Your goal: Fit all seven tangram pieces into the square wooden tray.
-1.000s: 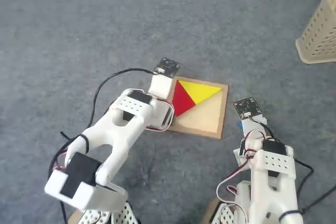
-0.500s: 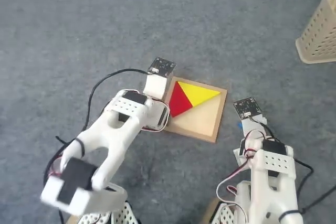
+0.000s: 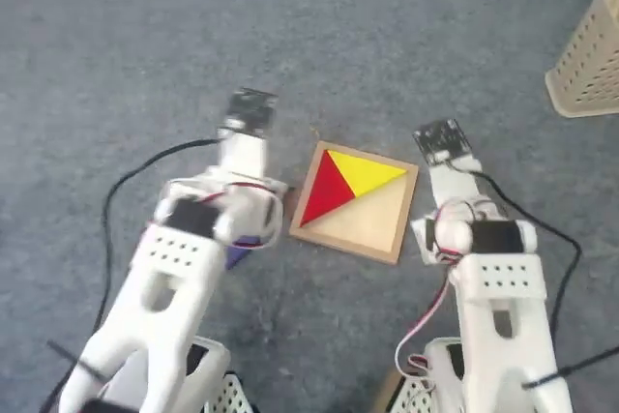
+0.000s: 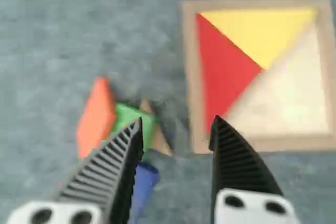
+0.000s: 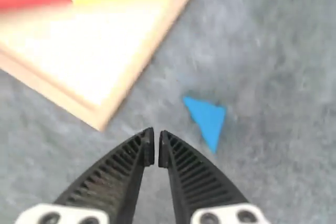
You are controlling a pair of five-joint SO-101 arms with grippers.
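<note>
- From above, the left arm (image 3: 184,239) hides the loose pieces (image 4: 126,121), bar a sliver of the dark blue piece (image 3: 235,255).
- The wooden tray (image 5: 142,56) is cut by the right wrist view's edge.

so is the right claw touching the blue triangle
Apart. The right wrist view shows a strip of grey carpet between the right claw and the blue triangle, which lies flat off to one side.
</note>
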